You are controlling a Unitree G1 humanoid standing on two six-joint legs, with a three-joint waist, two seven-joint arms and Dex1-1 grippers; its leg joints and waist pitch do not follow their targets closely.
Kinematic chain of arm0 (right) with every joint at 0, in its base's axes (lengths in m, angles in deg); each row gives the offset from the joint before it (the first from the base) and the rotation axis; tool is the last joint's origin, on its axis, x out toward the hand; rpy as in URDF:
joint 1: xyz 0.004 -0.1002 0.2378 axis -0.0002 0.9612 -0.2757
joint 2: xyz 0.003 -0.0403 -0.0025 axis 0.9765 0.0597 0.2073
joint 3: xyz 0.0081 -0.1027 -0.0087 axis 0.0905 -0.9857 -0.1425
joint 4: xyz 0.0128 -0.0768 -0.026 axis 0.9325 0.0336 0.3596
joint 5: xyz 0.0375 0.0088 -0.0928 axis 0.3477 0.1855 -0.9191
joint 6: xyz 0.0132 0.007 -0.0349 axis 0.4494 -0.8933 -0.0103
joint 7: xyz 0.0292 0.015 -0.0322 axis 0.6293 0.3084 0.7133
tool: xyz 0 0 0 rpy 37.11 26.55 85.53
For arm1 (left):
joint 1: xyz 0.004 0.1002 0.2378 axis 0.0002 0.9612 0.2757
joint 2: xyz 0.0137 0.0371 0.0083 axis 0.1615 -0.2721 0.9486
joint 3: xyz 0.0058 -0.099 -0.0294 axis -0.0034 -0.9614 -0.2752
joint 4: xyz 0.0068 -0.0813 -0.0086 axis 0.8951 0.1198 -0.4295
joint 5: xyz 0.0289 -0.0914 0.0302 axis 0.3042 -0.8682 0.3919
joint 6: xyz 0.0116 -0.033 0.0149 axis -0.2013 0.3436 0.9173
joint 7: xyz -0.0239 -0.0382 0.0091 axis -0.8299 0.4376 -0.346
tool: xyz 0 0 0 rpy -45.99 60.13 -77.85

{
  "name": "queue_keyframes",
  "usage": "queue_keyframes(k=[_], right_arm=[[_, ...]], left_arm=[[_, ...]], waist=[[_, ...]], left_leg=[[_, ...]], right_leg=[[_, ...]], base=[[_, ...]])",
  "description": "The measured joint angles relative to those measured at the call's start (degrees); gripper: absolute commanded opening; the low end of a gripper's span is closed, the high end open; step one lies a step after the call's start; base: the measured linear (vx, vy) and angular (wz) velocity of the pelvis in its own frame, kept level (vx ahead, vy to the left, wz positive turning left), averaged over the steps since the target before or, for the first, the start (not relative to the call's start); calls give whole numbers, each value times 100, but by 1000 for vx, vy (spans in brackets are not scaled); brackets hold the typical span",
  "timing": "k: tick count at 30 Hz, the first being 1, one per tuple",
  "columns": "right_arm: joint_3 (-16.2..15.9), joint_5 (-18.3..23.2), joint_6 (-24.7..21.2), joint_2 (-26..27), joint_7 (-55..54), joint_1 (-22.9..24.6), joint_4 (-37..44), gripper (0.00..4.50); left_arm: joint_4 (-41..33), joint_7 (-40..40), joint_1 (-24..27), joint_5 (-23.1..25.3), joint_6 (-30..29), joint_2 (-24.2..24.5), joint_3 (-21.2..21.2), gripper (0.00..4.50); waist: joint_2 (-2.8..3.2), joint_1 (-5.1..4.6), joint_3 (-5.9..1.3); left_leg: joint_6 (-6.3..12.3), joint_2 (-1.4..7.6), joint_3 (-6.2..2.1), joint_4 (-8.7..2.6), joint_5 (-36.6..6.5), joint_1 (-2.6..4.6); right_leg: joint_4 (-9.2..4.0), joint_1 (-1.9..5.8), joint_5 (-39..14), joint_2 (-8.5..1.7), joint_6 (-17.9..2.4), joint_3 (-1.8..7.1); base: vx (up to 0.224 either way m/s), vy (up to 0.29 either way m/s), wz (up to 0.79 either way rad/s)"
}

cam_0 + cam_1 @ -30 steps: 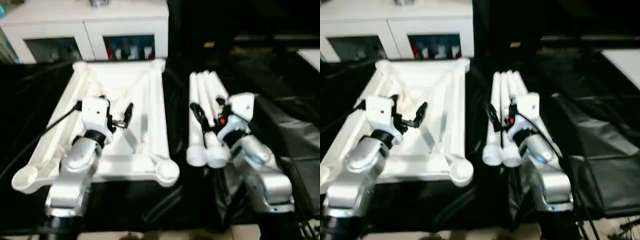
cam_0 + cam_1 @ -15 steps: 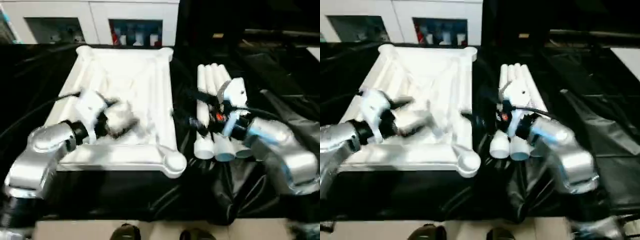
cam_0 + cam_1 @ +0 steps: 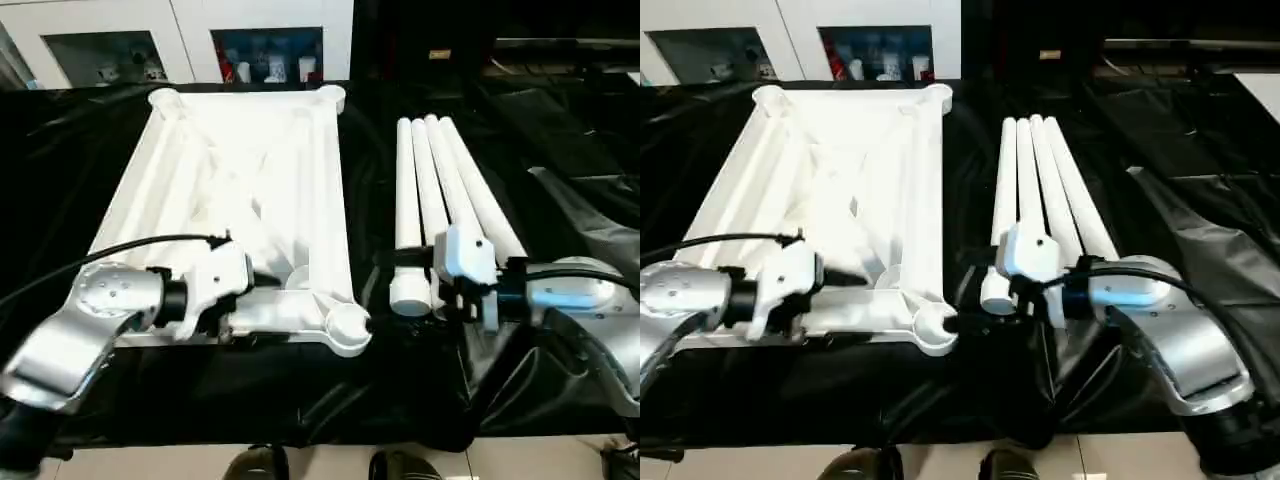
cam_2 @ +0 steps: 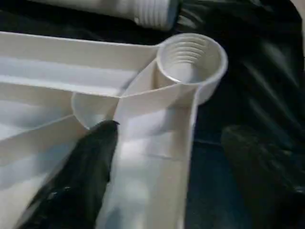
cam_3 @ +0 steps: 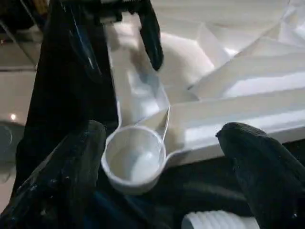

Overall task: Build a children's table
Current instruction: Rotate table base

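- 2 grippers low at the near edge of the black-draped work surface (image 3: 300, 390), pointing at each other.
- Left gripper (image 3: 262, 290): over tabletop's near edge, fingers (image 4: 81, 176) inside the ribbing; jaws wide.
- Right gripper (image 5: 157, 138): jaws wide, holding nothing, near corner socket (image 5: 134, 155) between its fingers.
- 1 tabletop (image 3: 250, 180), underside up, on surface's left half; 3 corner sockets visible.
- 4 legs (image 3: 435, 190) side by side on the right half, just beside tabletop.
- Far back: 1 white cabinet (image 3: 180, 35).
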Motion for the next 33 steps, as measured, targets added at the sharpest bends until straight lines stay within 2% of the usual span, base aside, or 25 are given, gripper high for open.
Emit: queue_keyframes(k=[1, 3, 5, 8, 11, 13, 17, 18, 19, 23, 25, 27, 30, 33], right_arm=[[-37, -32, 6, 1, -1, -10, -6, 419], [-105, -84, 39, 10, -5, -24, -6, 419], [-131, -120, 46, 15, -17, -36, -7, 419], [-157, -261, 55, 14, -58, -78, -25, 419], [-195, -345, 100, 14, -60, -84, -56, 419], [-267, -366, 105, 12, -49, -84, -74, 419], [-320, -342, 75, 1, 20, -83, -71, 419], [-327, -319, 51, -22, 82, -83, -62, 419], [-332, -310, 37, -43, 120, -82, -51, 419], [-348, -313, 30, -51, 169, -81, -21, 419], [-370, -319, 33, -51, 180, -81, -21, 419], [-371, -329, 38, -51, 180, -81, -21, 419], [-375, -337, 49, -50, 179, -81, -21, 419], [-378, -341, 51, -45, 181, -81, -22, 419]], left_arm=[[-21, 6, 20, 9, -4, 10, 20, 358], [-64, 9, 115, 38, -22, 36, 77, 326], [-70, 10, 169, 96, -51, 63, 139, 322], [-62, -98, 197, 325, -79, 72, 281, 285], [20, -241, 196, 545, 14, 60, 322, 277], [185, -362, 190, 691, 34, 45, 358, 251], [200, -372, 168, 722, -11, 45, 374, 236], [186, -368, 164, 704, -42, 46, 373, 206], [179, -357, 164, 684, -57, 50, 373, 194], [170, -317, 166, 680, -113, 75, 373, 179], [170, -317, 166, 682, -114, 75, 373, 149], [170, -317, 166, 683, -119, 75, 373, 145], [169, -320, 168, 688, -181, 80, 373, 106], [148, -316, 203, 687, -258, 85, 373, 95]], waist=[[0, -1, 0], [-1, -2, -1], [-8, -1, 0], [-19, 5, 0], [-28, 8, -5], [-36, 2, -9], [-46, 3, -12], [-47, 4, -12], [-47, 4, -12], [-49, 5, -13], [-49, 5, -13], [-49, 5, -13], [-51, 6, -14], [-54, 5, -16]], left_leg=[[-1, 1, 4, 0, 1, 0], [-1, 2, 9, 0, 1, 0], [0, 2, 10, -2, 2, -1], [0, 2, 11, -2, 2, -2], [2, 2, 12, -2, 3, -3], [7, 2, 12, -2, 6, -3], [7, 2, 13, -1, 6, -3], [7, 2, 13, -1, 6, -3], [8, 2, 13, -1, 7, -3], [8, 3, 13, -1, 7, -3], [8, 3, 13, -1, 7, -3], [8, 3, 13, -1, 7, -3], [8, 3, 13, 0, 7, -3], [8, 3, 13, 0, 7, -3]], right_leg=[[0, 0, 0, 0, 0, 1], [-1, -1, 0, 0, 0, 3], [-1, -2, 0, -1, 0, 4], [-2, -3, 0, -1, 0, 2], [-2, -2, 0, -1, 0, 3], [-2, -2, 0, -1, 0, 2], [-2, -2, 1, -1, -1, 4], [-2, -2, 1, -2, -1, 3], [-2, -2, 1, -2, -1, 3], [-1, -2, 1, -1, -1, 2], [-1, -2, 1, -1, -1, 2], [-1, -2, 1, -2, -1, 2], [-1, -2, 1, -1, -1, 2], [-1, -2, 1, -2, -1, 2]], base=[[0, 0, 0], [0, 0, 0], [0, 0, 0], [0, 0, 0], [0, 0, 0], [0, 0, 0], [0, 0, 0], [0, 0, 0], [0, 0, 0], [0, 0, 0], [0, 0, 0], [0, 0, 0], [0, 0, 0], [0, 0, 0]])
